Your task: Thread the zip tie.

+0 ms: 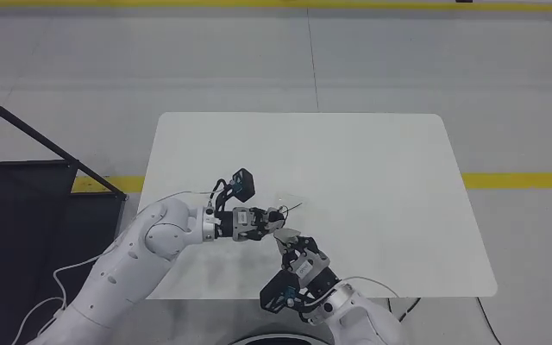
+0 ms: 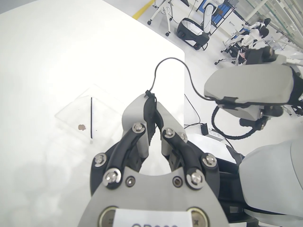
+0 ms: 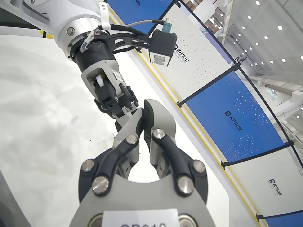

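- Currently mid-thread, by my read: loop formed, tail not yet in the head.
- Left gripper (image 2: 150, 102): jaws clenched on one end of the tie (image 2: 168, 58). The small knob just past the tips reads as the head (image 2: 148, 93).
- From there the strap bows up in an arc, clear of the table (image 2: 47, 48), and runs across to the right gripper (image 2: 209, 96).
- Right gripper: jaws pressed together in its own wrist view, and the strap ends at its tips in the left wrist view, so I take it as pinching the tail end. The actual contact is hidden by the pads.
- Top view: the two grippers' tips are near each other over the near part of the table.
- Spare tie (image 2: 91, 116) lies straight on a clear sheet (image 2: 71, 109) on the table, near the grippers, untouched.
- Step in hand: bringing tail to head. The strap leaves the head and does not loop back to it, so nothing is threaded.
- Next move calls for:
  - the right gripper to swing the tail tip round to the head's slot, lined up with the slot axis
  - the left gripper to keep the head fixed with the slot unblocked
- Open points: can't tell how much tail sticks out beyond the right jaws, or which way the slot faces. If the stub is too short, it likely needs a regrip further back before pushing.
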